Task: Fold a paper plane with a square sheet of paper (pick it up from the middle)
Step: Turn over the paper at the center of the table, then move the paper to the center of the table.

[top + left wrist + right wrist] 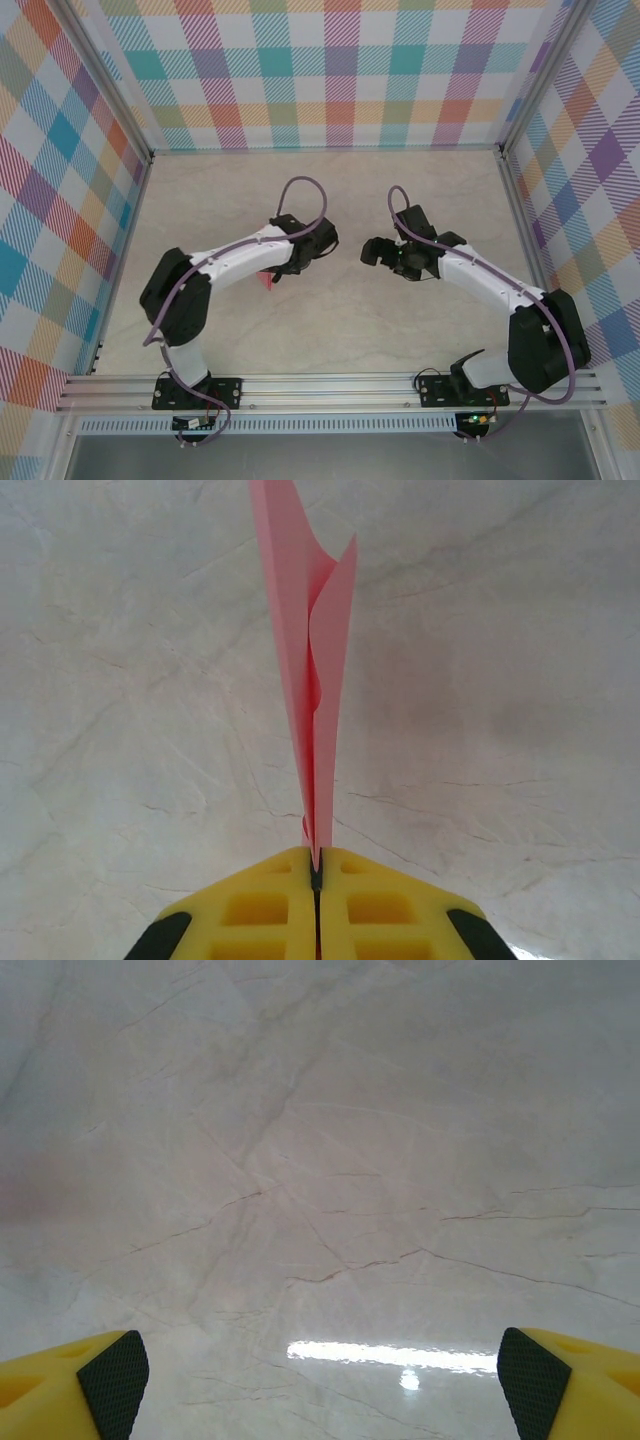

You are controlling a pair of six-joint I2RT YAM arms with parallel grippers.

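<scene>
My left gripper [316,872] is pinched tight on the folded pink paper [318,680], which stands edge-on straight out from between my fingertips. My right gripper [322,1380] gapes wide, holding nothing, over the marble table [300,1160].

Pale marbled tabletop [350,330]; plaid walls [330,70]; aluminium rail [330,385] at near edge.

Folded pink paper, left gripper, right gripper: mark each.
folded pink paper [318,660], left wrist view, middle of the folded layers.
left gripper [316,872], left wrist view, seam where shut fingertips meet.
right gripper [322,1375], right wrist view, midway between the open fingertips.
</scene>
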